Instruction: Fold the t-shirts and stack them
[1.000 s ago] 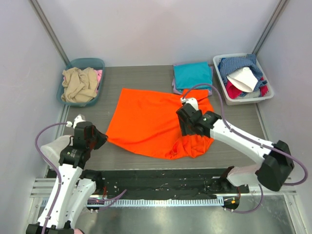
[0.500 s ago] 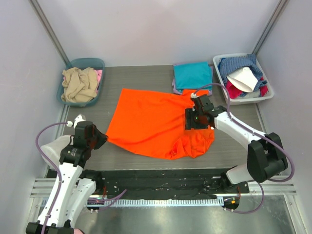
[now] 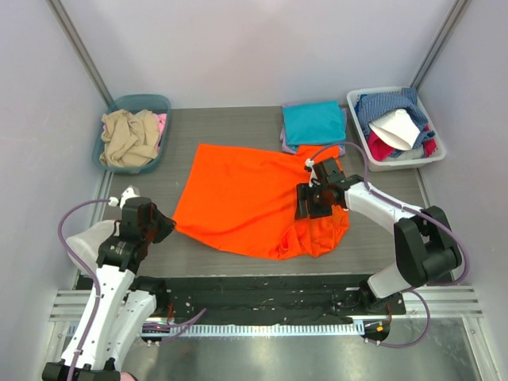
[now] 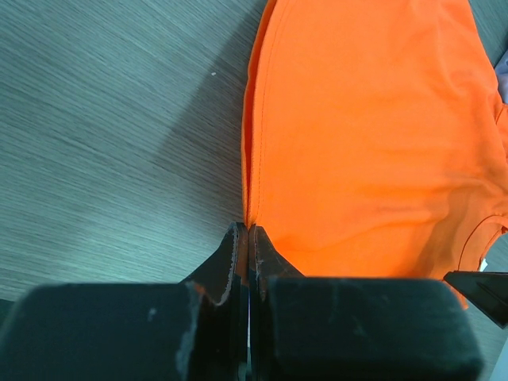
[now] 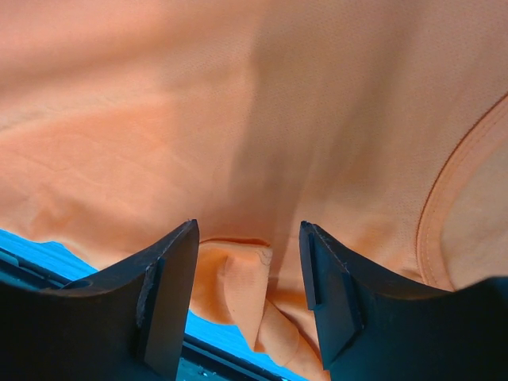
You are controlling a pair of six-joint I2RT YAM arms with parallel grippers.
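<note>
The bright orange t-shirt [image 3: 238, 198] lies spread on the table, bunched at its near right end. My left gripper [image 3: 165, 226] sits at the shirt's near left corner. In the left wrist view it [image 4: 248, 230] is shut, with the hem of the orange t-shirt [image 4: 373, 119] pinched at the tips. My right gripper [image 3: 308, 205] hovers over the bunched right part. In the right wrist view it [image 5: 248, 230] is open, with a raised fold of the orange t-shirt [image 5: 238, 95] between its fingers. A folded teal t-shirt [image 3: 313, 121] rests on a lavender one [image 3: 284, 144] at the back.
A teal bin [image 3: 151, 103] holding beige cloth stands at the back left. A white bin [image 3: 397, 163] full of mixed clothes stands at the back right. A black rail [image 3: 254, 287] runs along the near edge of the table.
The right arm has drawn its elbow in. Its gripper came down over the bunched part. The left arm has not moved.
</note>
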